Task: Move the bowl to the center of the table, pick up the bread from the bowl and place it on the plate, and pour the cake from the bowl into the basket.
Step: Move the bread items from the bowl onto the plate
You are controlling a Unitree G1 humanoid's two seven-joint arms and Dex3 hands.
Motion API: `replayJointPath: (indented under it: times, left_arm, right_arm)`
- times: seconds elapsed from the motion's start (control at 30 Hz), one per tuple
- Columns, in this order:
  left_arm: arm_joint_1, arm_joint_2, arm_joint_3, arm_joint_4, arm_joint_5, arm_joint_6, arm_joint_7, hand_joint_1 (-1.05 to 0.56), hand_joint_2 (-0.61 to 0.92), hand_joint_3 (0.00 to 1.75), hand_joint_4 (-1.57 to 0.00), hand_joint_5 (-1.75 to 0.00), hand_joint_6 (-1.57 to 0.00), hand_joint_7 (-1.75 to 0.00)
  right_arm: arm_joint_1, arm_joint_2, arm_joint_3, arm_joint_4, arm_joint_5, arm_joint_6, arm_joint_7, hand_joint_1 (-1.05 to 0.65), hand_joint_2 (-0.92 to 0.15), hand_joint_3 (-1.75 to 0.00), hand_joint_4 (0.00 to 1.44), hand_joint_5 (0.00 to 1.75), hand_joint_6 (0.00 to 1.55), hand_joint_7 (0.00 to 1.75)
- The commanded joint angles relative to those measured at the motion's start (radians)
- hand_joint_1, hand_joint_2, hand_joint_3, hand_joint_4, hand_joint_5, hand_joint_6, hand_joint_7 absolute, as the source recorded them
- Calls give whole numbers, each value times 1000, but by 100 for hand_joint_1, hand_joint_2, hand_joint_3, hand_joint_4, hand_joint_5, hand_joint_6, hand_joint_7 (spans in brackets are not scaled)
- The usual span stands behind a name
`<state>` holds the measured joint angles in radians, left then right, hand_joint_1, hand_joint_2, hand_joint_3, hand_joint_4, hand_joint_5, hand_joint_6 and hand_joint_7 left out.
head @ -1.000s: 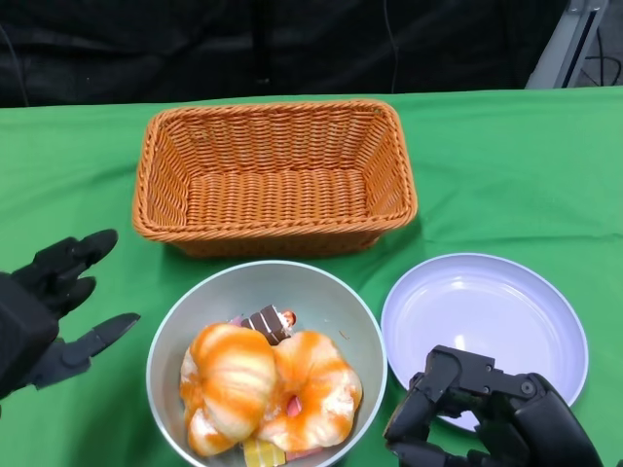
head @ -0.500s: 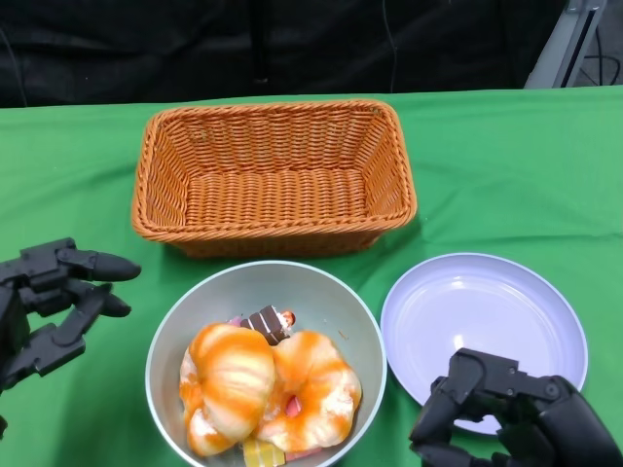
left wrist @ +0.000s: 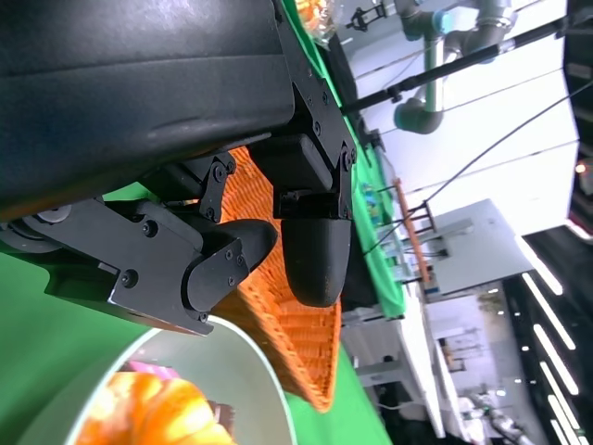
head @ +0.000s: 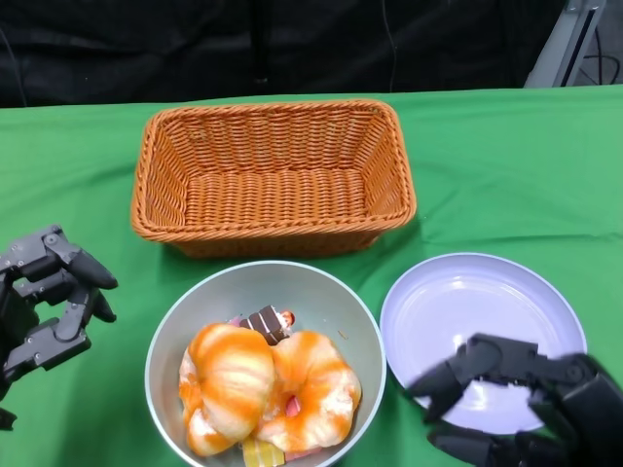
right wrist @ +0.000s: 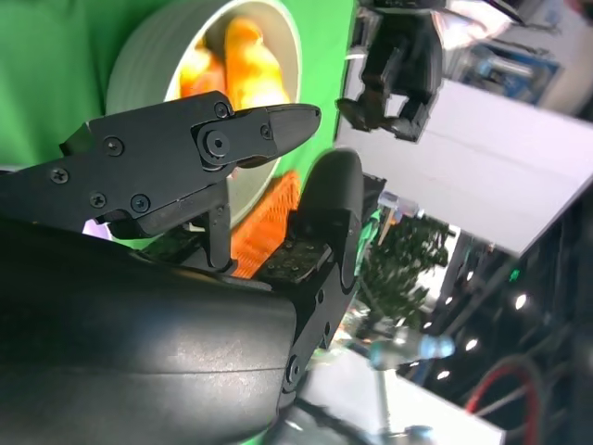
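No writing or brand shows on anything; the grey bowl (head: 266,362) sits at the near middle of the green table (head: 506,175), holding two orange-glazed pieces of bread (head: 268,387) with a small chocolate cake (head: 266,322) wedged behind them. Just behind the bowl stands the woven basket (head: 274,175), and just to its right lies the pale plate (head: 484,336). Left of the bowl the left hand (head: 44,306) holds nothing, fingers nearly closed, while the right hand (head: 516,399) hovers over the plate's near edge, spread and also holding nothing.
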<state>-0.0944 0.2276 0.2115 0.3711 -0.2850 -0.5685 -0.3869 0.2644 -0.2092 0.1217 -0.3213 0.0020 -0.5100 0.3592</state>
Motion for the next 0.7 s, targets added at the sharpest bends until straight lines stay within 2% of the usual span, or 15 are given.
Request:
replayJointPath:
  times: [0.03,0.1,0.13,0.33,0.43,0.53,0.7]
  left_arm:
    - [-10,6,16,2,-18,-2,-13,-6,62,103,-75,-169,-77,-140]
    - [-9,5,18,-2,-21,1,-17,-6,62,103,-76,-169,-77,-140]
    - [-9,4,19,-2,-20,1,-18,-5,62,104,-76,-169,-77,-140]
    - [-13,-1,19,6,-11,-8,-17,-2,61,108,-75,-170,-75,-142]
    - [-13,-2,19,7,-12,-8,-19,-2,61,106,-74,-170,-75,-143]
    - [-15,-1,19,11,-13,-4,-24,0,62,106,-74,-170,-75,-144]
    - [-21,-4,21,27,-3,-19,-23,1,61,106,-75,-170,-75,-144]
  right_arm:
    - [-32,-53,-9,-61,-94,11,8,-47,-92,-6,44,67,55,15]
    - [-45,-68,-4,-83,-125,20,9,-47,-92,-5,44,50,55,6]
    - [-47,-71,-2,-86,-129,23,6,-47,-92,-5,44,48,55,5]
    - [-205,-81,42,-107,-262,76,12,-55,-89,0,47,25,58,1]
    - [-231,-82,54,-107,-290,86,4,-57,-89,0,49,21,58,1]
    - [-333,-66,113,-53,-394,66,-9,-60,-88,0,51,19,57,1]
    - [-431,-38,192,31,-489,60,-41,-63,-89,0,52,17,56,0]
